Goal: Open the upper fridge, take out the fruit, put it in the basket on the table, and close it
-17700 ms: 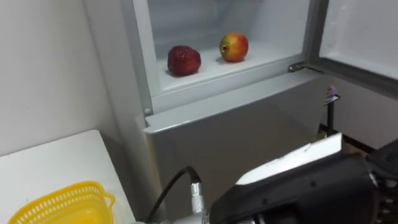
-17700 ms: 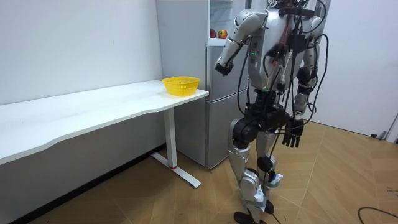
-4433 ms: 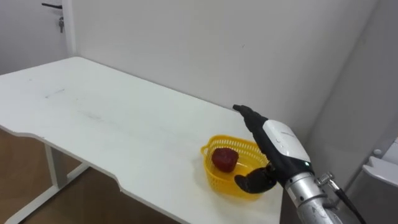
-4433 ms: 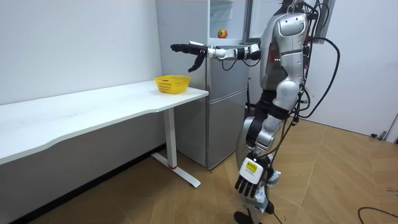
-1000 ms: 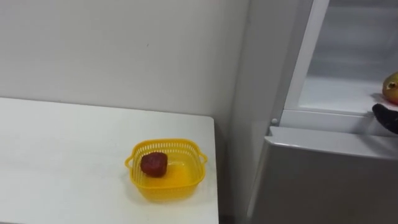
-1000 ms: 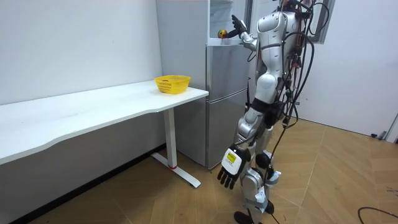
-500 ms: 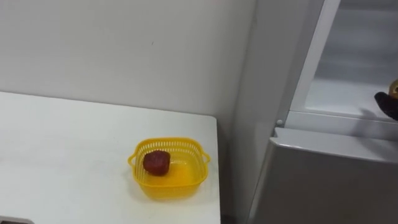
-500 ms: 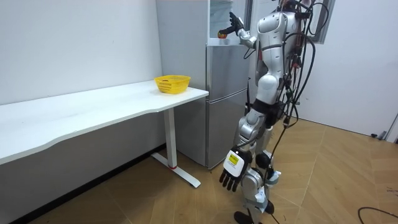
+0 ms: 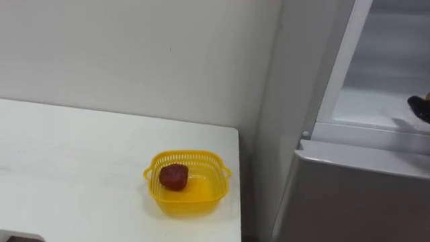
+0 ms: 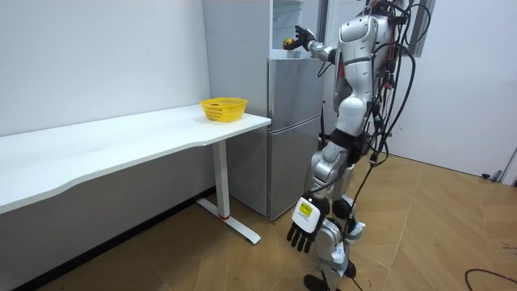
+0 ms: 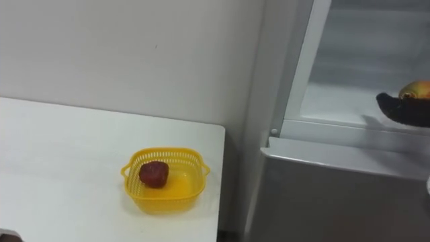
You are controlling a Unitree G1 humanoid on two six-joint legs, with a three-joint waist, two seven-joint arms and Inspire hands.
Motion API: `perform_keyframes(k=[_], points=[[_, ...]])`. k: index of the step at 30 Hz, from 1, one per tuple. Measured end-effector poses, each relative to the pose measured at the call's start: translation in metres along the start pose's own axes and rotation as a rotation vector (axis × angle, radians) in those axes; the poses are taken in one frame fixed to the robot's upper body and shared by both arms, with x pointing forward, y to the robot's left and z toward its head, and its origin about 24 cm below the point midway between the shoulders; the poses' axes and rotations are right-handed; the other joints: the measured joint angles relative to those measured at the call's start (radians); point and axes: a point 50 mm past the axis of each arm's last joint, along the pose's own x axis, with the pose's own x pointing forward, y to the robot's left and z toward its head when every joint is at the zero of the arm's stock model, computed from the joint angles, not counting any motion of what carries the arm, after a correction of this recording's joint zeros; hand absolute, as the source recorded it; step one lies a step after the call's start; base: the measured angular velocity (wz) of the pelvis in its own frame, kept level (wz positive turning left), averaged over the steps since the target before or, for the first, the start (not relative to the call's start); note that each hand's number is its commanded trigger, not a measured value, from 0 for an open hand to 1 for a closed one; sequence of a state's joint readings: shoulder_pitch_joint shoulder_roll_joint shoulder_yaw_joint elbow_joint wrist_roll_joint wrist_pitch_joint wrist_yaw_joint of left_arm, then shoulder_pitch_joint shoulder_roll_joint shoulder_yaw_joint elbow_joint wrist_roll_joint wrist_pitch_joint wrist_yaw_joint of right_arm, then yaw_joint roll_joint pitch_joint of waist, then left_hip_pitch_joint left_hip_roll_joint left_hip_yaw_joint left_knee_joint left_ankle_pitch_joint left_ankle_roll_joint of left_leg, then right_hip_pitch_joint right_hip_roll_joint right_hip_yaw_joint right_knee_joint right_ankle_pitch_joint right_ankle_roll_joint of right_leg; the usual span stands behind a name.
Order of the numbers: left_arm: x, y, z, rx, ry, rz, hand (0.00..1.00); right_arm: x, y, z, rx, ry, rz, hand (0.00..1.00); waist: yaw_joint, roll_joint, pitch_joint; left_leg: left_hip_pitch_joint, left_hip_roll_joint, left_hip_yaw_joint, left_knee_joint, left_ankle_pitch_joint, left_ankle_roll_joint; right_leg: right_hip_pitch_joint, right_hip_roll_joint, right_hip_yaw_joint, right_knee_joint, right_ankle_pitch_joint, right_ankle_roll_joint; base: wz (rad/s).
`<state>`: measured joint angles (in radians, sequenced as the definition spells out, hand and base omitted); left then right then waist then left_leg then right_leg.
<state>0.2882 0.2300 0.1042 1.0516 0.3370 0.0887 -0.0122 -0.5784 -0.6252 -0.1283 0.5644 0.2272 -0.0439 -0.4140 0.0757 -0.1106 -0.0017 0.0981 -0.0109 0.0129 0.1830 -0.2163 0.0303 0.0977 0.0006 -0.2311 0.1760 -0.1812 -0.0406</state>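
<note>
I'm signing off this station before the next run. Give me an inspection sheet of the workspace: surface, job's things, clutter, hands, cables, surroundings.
Surface: white table, carrying a basket near its end by the fridge.
Job's things: red fruit lies in the yellow basket; yellow-red fruit sits on the upper fridge shelf.
Clutter: nothing seen.
Hands: right hand reaches into the open upper compartment, right at the yellow-red fruit; grip unclear. Left hand hangs open beside the leg, holding nothing.
Cables: black cables run along the robot's body; one lies on the floor.
Surroundings: fridge stands beside the table's end; white wall behind; wood floor.
</note>
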Motion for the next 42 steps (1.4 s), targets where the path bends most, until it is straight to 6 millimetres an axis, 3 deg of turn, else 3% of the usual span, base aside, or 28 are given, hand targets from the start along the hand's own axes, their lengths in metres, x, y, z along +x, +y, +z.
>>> perform_keyframes(k=[7,11,19,20,22,23,32,42], points=[[-0.001,0.001,-0.008,0.011,0.031,-0.021,0.00,0.006,-0.010,-0.004,-0.045,0.032,-0.012,0.00,0.011,-0.011,-0.0014,0.000,-0.002,0.000,0.000,0.000,0.000,-0.003,0.001,-0.007,-0.003,0.000,0.000,0.00],[-0.001,0.001,-0.010,0.011,0.045,-0.037,0.00,0.006,-0.010,-0.006,-0.049,0.043,-0.005,0.00,0.014,-0.020,-0.0036,-0.002,0.000,-0.001,0.003,0.000,0.000,-0.006,0.001,-0.006,-0.003,0.000,0.000,0.00],[-0.001,0.006,-0.009,0.005,0.053,-0.034,0.00,0.017,-0.004,-0.014,-0.033,0.149,0.037,0.00,0.011,-0.020,-0.0041,-0.007,0.004,-0.008,0.004,0.000,-0.001,-0.014,-0.001,-0.015,0.009,0.000,-0.001,0.01],[-0.001,0.006,-0.009,0.005,0.055,-0.034,0.00,0.019,-0.003,-0.014,-0.034,0.158,0.045,0.18,0.010,-0.020,-0.0040,-0.008,0.004,-0.010,0.004,0.000,-0.001,-0.015,-0.001,-0.018,0.009,0.000,-0.001,0.04],[-0.001,0.006,-0.010,0.005,0.062,-0.032,0.00,0.020,-0.002,-0.013,-0.032,0.168,0.052,0.85,0.010,-0.019,-0.0045,-0.009,0.003,-0.014,0.004,0.000,-0.001,-0.015,-0.001,-0.020,0.009,0.000,-0.001,0.04],[-0.001,0.006,-0.010,0.005,0.064,-0.030,0.00,0.021,-0.002,-0.013,-0.032,0.173,0.059,1.00,0.010,-0.018,-0.0053,-0.010,0.003,-0.015,0.005,0.000,-0.001,-0.014,-0.001,-0.021,0.009,0.000,-0.001,0.00],[-0.001,0.007,-0.011,0.004,0.070,-0.027,0.00,0.025,-0.003,-0.013,-0.047,0.190,0.112,1.00,0.009,-0.016,-0.0084,-0.015,-0.001,-0.017,0.008,0.000,-0.001,-0.011,0.000,-0.022,0.007,0.000,-0.001,0.00],[-0.001,0.010,-0.011,0.007,0.071,-0.003,0.00,0.033,-0.014,-0.007,-0.056,0.189,0.084,1.00,0.009,-0.026,0.0030,-0.016,0.000,-0.017,0.004,0.000,-0.001,-0.008,0.001,-0.020,-0.005,0.001,-0.002,0.00]])
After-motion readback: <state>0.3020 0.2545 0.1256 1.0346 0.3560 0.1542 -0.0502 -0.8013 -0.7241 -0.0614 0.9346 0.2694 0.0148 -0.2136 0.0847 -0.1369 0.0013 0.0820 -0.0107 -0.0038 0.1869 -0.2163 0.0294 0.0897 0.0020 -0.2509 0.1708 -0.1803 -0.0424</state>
